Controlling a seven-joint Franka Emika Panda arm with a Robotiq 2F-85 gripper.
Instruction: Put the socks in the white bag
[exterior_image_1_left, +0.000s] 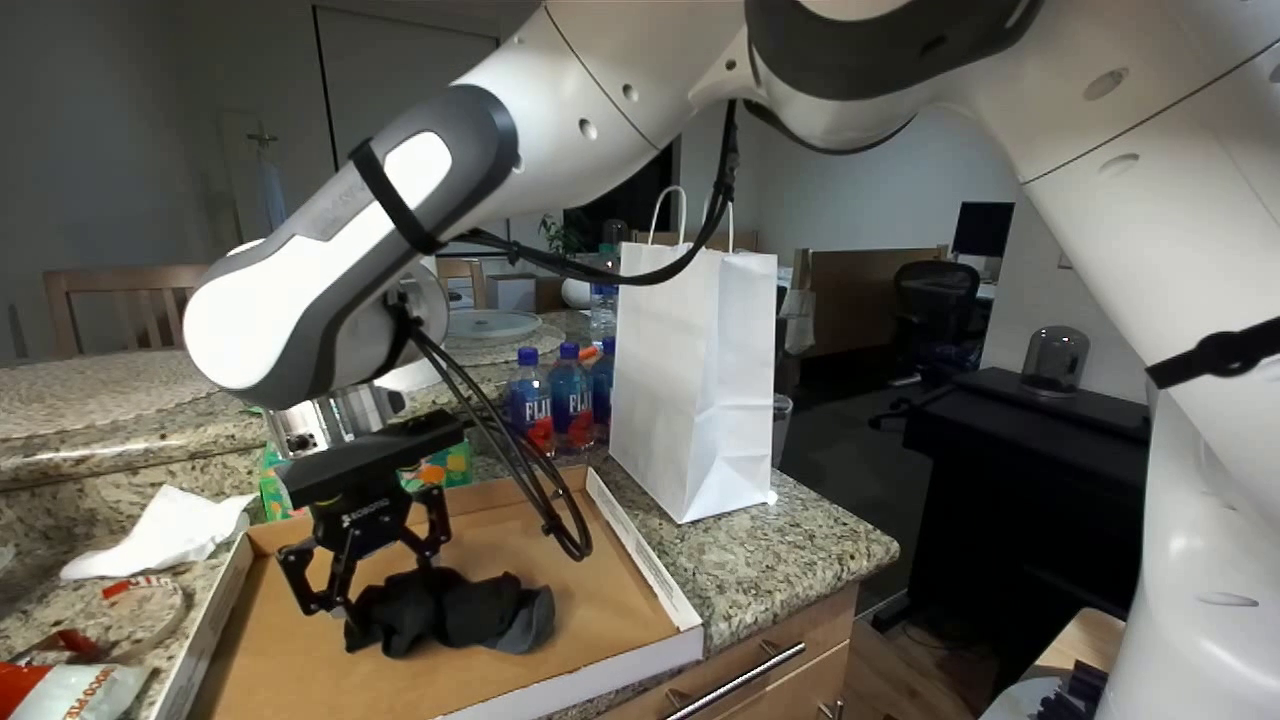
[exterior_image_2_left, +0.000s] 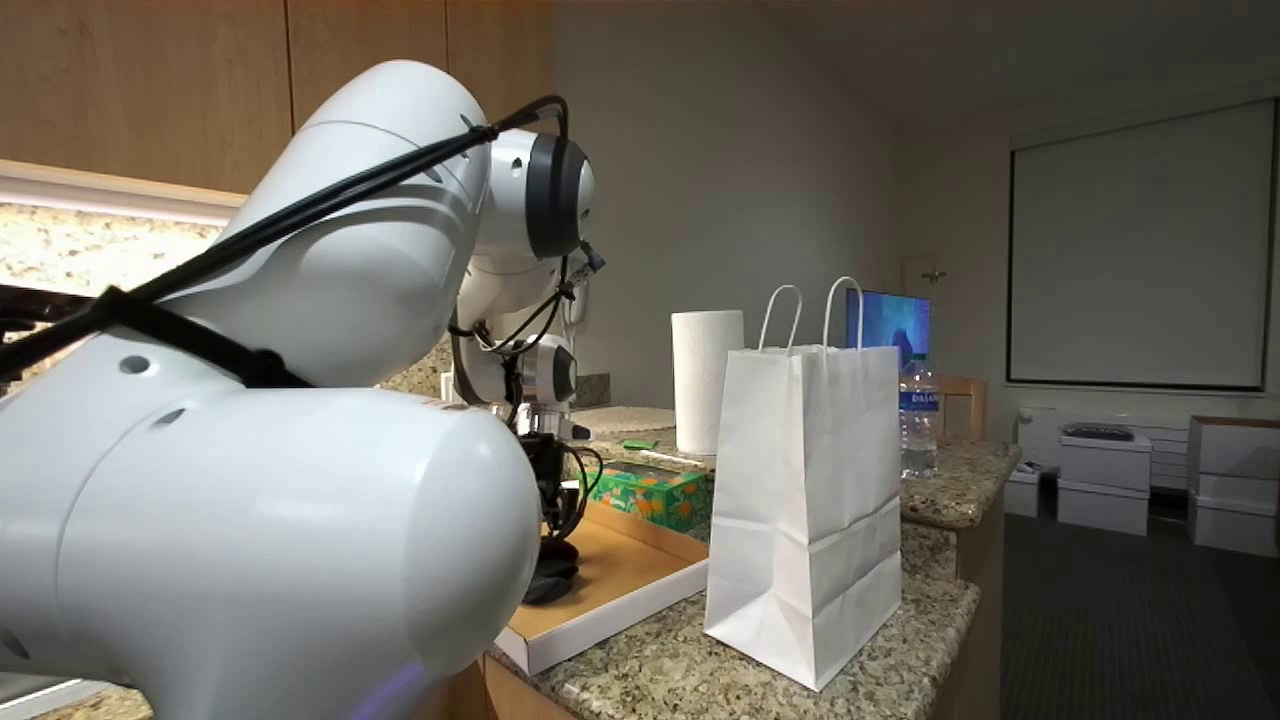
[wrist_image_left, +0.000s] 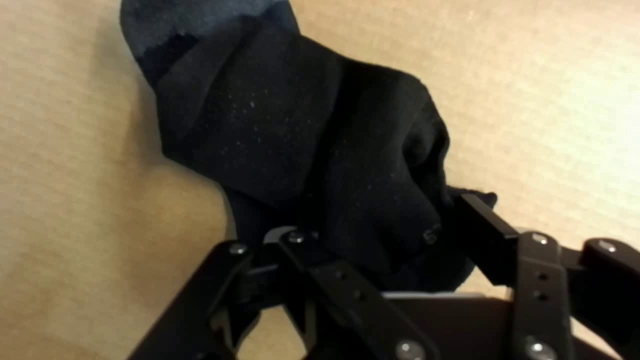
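In an exterior view, the gripper (exterior_image_1_left: 383, 592) is positioned at the left end of the black socks (exterior_image_1_left: 480, 612), which lie in the shallow cardboard tray (exterior_image_1_left: 605, 580). The jaws stand apart, one on either side of the fabric. The white bag (exterior_image_1_left: 690, 370) stands upright on the granite counter (exterior_image_1_left: 800, 545), to the right of the tray. Blue-capped bottles (exterior_image_1_left: 571, 400) stand left of the bag, beyond the tray's far edge.
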